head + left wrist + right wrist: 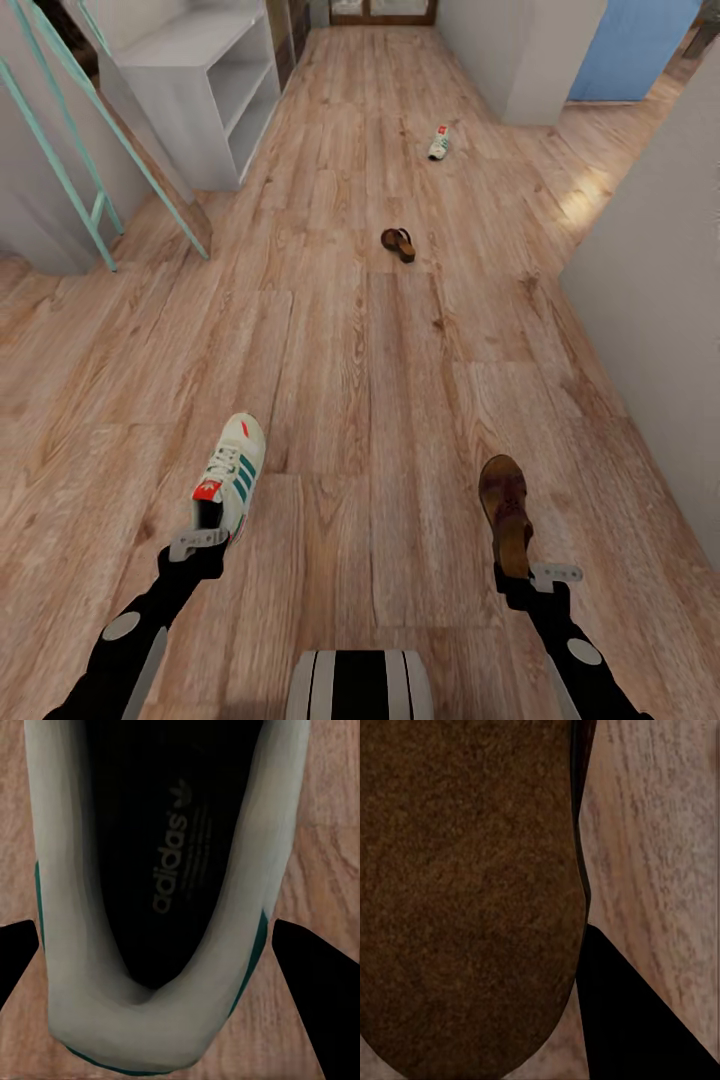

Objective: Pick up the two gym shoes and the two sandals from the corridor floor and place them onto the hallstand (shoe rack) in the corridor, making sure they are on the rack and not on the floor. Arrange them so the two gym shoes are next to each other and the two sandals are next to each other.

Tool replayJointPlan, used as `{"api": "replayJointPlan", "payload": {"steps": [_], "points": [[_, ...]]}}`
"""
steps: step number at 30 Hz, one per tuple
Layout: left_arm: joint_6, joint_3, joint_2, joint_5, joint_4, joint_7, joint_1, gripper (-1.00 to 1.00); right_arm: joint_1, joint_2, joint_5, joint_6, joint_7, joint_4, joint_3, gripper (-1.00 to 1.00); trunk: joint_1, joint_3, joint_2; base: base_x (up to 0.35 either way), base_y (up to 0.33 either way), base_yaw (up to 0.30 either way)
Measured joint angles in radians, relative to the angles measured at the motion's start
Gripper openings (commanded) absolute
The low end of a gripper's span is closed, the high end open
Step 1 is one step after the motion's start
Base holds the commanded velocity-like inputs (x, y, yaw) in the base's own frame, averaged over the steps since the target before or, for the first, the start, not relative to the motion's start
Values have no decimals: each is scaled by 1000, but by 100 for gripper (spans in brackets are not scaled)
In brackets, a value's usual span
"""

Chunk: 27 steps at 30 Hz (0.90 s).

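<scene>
My left gripper is shut on the heel of a cream-white gym shoe with green stripes, held above the corridor floor. The left wrist view looks into that gym shoe between my dark fingers. My right gripper is shut on the heel end of a dark brown sandal; the right wrist view has the sandal's brown surface beside one finger. A second sandal lies mid-corridor, and a second gym shoe lies farther away.
A pale grey-white unit with open shelf bays stands at the far left; I cannot tell whether it is the hallstand. Teal railings lean at the left. A grey wall bounds the right side, and a white pillar stands far right.
</scene>
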Motion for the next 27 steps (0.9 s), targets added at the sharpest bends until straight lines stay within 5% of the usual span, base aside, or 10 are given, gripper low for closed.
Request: {"api": "replayJointPlan", "payload": {"steps": [7,16,27], "points": [[-215,13,0,6,242,6,11,-100,93,-4,0,-141,0,-4,-2,-100,-3,38,2,0,0,0],[-508,100,0,16,545,5,44,-100,234,-3,-3,-331,-2,-3,-3,-100,-7,87,4,0,0,0],[-577,110,1,17,577,7,110,-100,287,-6,-5,-385,-4,51,-7,-100,-12,147,6,0,0,0]]}}
